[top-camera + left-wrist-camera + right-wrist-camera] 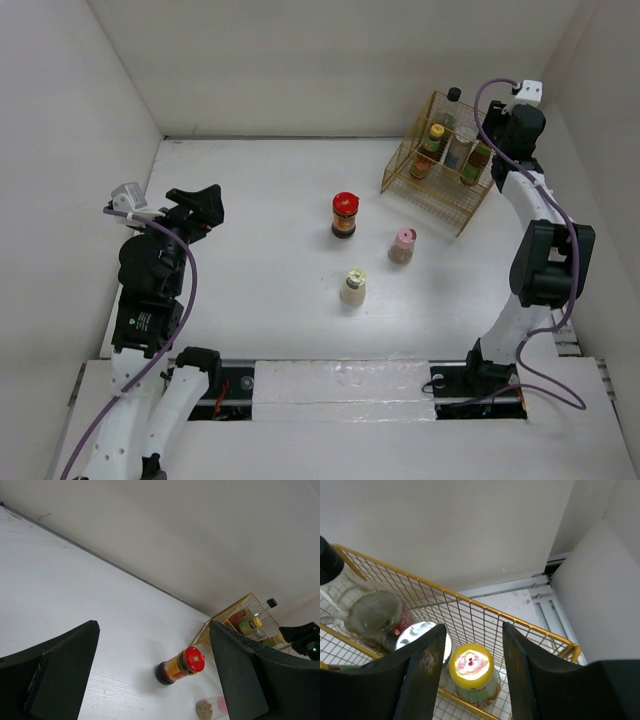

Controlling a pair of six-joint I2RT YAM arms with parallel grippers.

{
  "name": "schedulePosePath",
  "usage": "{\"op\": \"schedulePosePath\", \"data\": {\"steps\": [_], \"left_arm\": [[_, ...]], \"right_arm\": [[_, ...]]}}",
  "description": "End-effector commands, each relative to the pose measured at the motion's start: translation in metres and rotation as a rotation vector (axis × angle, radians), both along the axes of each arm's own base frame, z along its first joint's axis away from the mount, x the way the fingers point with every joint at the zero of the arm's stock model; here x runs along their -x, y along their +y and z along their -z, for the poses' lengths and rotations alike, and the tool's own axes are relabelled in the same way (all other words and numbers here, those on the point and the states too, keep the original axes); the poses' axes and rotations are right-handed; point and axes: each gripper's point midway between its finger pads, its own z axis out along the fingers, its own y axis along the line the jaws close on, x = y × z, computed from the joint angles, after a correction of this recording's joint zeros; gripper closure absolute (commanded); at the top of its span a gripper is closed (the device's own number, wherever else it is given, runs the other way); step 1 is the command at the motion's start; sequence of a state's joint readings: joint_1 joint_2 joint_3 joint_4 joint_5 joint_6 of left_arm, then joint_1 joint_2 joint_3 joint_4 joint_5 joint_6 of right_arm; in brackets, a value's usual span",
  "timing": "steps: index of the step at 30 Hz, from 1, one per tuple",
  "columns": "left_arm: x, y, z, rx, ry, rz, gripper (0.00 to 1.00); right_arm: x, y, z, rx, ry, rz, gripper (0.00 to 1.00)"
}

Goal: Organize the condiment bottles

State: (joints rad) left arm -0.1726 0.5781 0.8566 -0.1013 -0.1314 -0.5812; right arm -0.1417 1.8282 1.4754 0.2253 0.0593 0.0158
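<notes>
At the far right of the table, inside the yellow wire basket, a yellow-capped bottle stands upright at the basket's right end, directly below the right gripper. That gripper's fingers are spread, one to each side of the cap, with a gap showing on both sides. Just left of this bottle in the basket are a silver-capped jar and a clear black-capped bottle. A fourth bottle with a red-green label stands at the basket's left end.

On the open table, apart from the basket, three more stand upright. A red-capped jar is toward the middle, a pink-capped bottle is right of it and nearer, and a cream-capped bottle is nearest of the three.

Over the left side of the table hangs the left gripper, fingers wide apart and holding nothing, with the red-capped jar well off to its right.
</notes>
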Motion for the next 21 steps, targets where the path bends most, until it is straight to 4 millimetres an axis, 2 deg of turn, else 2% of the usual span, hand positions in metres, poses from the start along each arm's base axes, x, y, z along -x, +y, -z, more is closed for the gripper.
{"op": "schedulePosePath", "data": {"steps": [1,4,5,8,9,11,12,13,14,15,16,18,19,20,21], "left_arm": [[-0.002,0.000,-0.006,-0.002,-0.034,0.003,0.13],[-0.002,0.000,-0.006,-0.002,-0.034,0.003,0.13],[-0.002,0.000,-0.006,-0.002,-0.034,0.003,0.13],[-0.002,0.000,-0.006,-0.002,-0.034,0.003,0.13],[-0.002,0.000,-0.006,-0.002,-0.034,0.003,0.13],[-0.002,0.000,-0.006,-0.002,-0.034,0.003,0.13],[-0.002,0.000,-0.006,-0.002,-0.034,0.003,0.13],[-0.002,0.000,-0.006,-0.002,-0.034,0.003,0.13],[-0.002,0.000,-0.006,-0.002,-0.034,0.003,0.13],[-0.002,0.000,-0.006,-0.002,-0.034,0.003,0.13],[-0.002,0.000,-0.006,-0.002,-0.034,0.003,0.13],[-0.002,0.000,-0.006,-0.002,-0.034,0.003,0.13],[-0.002,0.000,-0.006,-0.002,-0.034,0.003,0.13],[-0.002,0.000,-0.006,-0.002,-0.034,0.003,0.13],[-0.002,0.000,-0.006,-0.002,-0.034,0.003,0.13]], "right_arm": [[0.009,0.000,-0.059,0.030,-0.151,0.032,0.45],[0.007,0.000,-0.053,0.010,-0.144,0.033,0.44],[0.005,-0.005,-0.048,0.010,-0.133,0.042,0.44],[0.004,0.000,-0.048,-0.013,-0.138,0.021,0.42],[0.006,0.002,-0.057,-0.021,-0.151,0.009,0.42],[0.015,0.011,-0.081,-0.017,-0.193,-0.034,0.36],[0.019,0.021,-0.093,-0.015,-0.216,-0.060,0.34],[0.029,0.031,-0.116,-0.019,-0.259,-0.087,0.34],[0.034,0.041,-0.123,-0.018,-0.271,-0.120,0.34],[0.038,0.068,-0.132,-0.018,-0.286,-0.213,0.34],[0.043,0.084,-0.136,-0.019,-0.293,-0.269,0.39],[0.057,0.120,-0.141,-0.034,-0.301,-0.389,0.60],[0.066,0.160,-0.139,-0.058,-0.293,-0.513,0.74],[0.074,0.183,-0.131,-0.074,-0.281,-0.580,0.86],[0.080,0.206,-0.123,-0.100,-0.268,-0.646,0.86]]}}
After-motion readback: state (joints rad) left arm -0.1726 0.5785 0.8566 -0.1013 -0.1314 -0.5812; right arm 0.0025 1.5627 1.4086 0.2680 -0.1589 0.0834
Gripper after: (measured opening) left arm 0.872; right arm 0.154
